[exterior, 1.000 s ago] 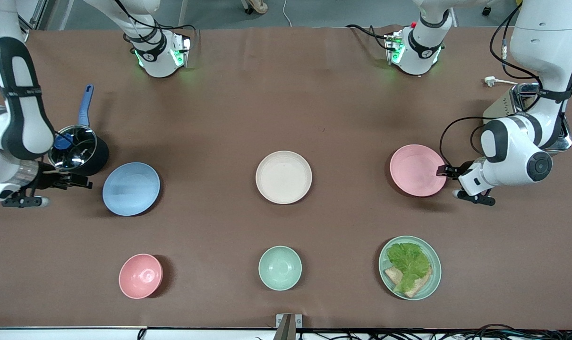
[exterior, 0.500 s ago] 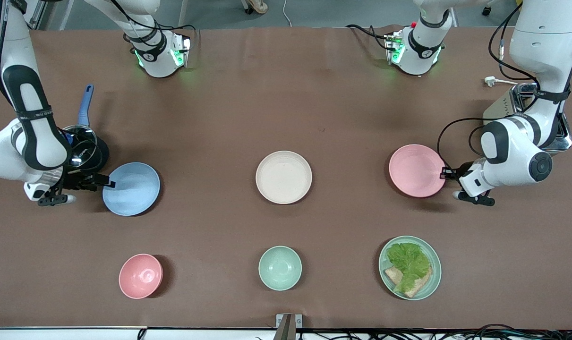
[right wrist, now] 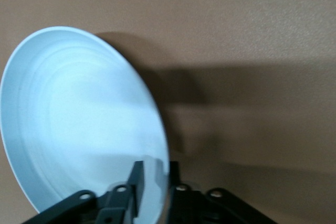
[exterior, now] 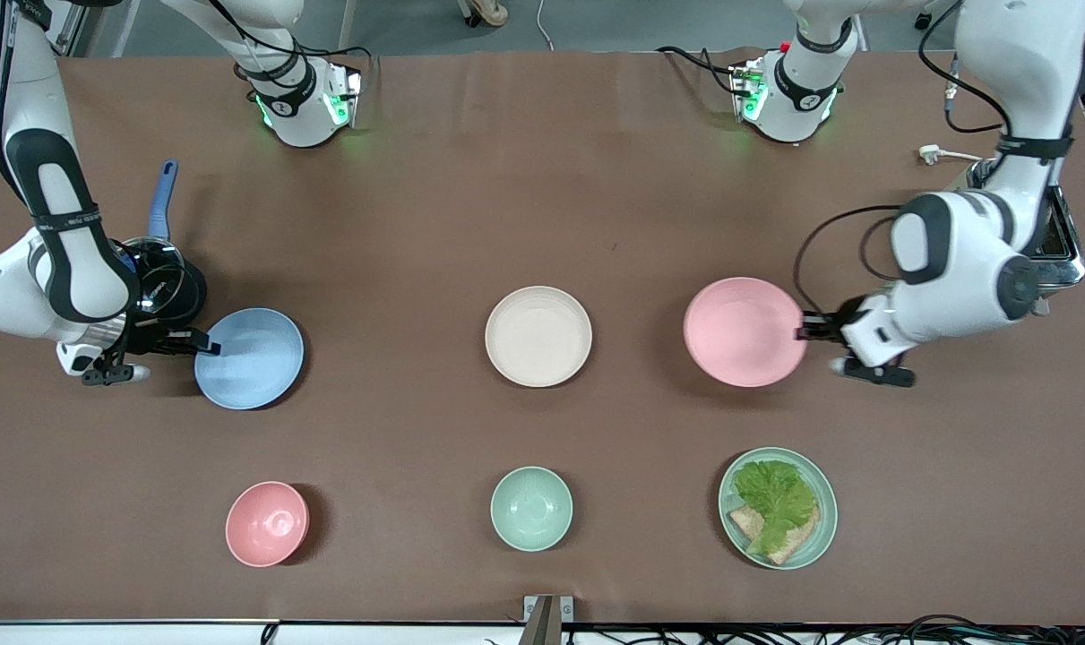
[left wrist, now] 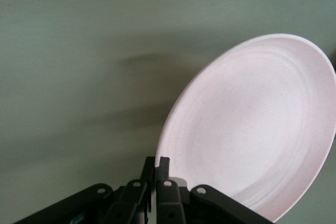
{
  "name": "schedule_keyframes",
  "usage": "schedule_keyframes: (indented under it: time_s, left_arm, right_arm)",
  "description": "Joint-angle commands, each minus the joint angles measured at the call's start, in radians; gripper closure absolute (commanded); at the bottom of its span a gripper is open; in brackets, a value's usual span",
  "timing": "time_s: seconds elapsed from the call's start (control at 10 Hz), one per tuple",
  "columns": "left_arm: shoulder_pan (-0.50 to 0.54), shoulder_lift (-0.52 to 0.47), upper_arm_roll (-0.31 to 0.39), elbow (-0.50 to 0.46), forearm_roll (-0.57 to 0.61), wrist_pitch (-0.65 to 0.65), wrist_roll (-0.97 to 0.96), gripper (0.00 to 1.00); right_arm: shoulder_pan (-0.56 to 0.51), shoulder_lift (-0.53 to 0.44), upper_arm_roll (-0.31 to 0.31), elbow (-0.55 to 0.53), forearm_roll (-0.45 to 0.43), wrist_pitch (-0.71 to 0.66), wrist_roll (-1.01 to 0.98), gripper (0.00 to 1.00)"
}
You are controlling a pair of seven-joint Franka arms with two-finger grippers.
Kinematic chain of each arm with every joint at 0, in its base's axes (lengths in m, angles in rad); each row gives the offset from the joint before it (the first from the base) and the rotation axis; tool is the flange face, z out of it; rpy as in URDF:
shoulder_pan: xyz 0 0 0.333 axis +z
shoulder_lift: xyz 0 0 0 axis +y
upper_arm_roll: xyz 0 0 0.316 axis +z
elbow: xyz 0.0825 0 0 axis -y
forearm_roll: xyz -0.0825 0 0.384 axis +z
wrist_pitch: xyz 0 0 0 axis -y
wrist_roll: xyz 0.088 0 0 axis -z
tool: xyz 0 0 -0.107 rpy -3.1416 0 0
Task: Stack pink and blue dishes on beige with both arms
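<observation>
Left gripper [exterior: 804, 333] clamps pink plate [exterior: 744, 331] by the rim, lifted beside beige plate [exterior: 538, 336]. Right gripper [exterior: 203, 342] is closing on blue plate [exterior: 249, 358] rim, plate at the right arm's end.

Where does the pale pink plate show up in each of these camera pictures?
Front view: pink plate between the beige plate and the left tool, which grips its rim.
Left wrist view: pink plate fills one side, rim pinched.
Right wrist view: not in it.
Shared landmark: the left tool on its rim.
</observation>
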Motion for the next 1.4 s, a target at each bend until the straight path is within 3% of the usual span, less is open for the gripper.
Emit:
schedule_keyframes:
  time_s: [0.0, 0.3, 0.4, 0.6, 0.8, 1.0, 1.1, 1.2, 1.3]
  left_arm:
    - [-0.008, 0.089, -0.165, 0.019, -0.001, 0.098, -0.237, 0.99]
    - [-0.033, 0.213, -0.327, 0.023, 0.092, 0.327, -0.538, 0.98]
    - [-0.039, 0.256, -0.374, 0.038, 0.162, 0.356, -0.641, 0.98]
    - [-0.066, 0.362, -0.425, 0.111, 0.305, 0.360, -0.834, 0.97]
    - [-0.091, 0.407, -0.430, 0.130, 0.441, 0.361, -0.985, 0.94]
    - [-0.120, 0.412, -0.430, 0.136, 0.451, 0.369, -1.013, 0.87]
    - [-0.117, 0.409, -0.427, 0.138, 0.451, 0.387, -1.013, 0.74]
    - [-0.106, 0.392, -0.422, 0.144, 0.453, 0.387, -1.013, 0.50]
    - [-0.094, 0.354, -0.418, 0.132, 0.477, 0.383, -1.012, 0.01]
  right_arm:
    - [-0.014, -0.007, 0.011, -0.006, 0.039, -0.006, -0.024, 0.99]
    - [-0.006, -0.038, -0.007, 0.104, 0.002, -0.178, 0.039, 0.99]
    - [-0.006, -0.053, -0.009, 0.166, -0.079, -0.261, 0.129, 0.99]
    - [0.037, -0.079, -0.003, 0.296, -0.183, -0.456, 0.345, 0.99]
    - [0.132, -0.130, -0.006, 0.310, -0.196, -0.497, 0.520, 0.99]
    - [0.239, -0.165, -0.004, 0.295, -0.213, -0.503, 0.675, 0.99]
    - [0.290, -0.170, -0.004, 0.290, -0.213, -0.498, 0.742, 0.99]
    - [0.351, -0.184, -0.004, 0.292, -0.213, -0.495, 0.827, 0.99]
    - [0.412, -0.185, -0.003, 0.292, -0.213, -0.492, 0.913, 0.99]
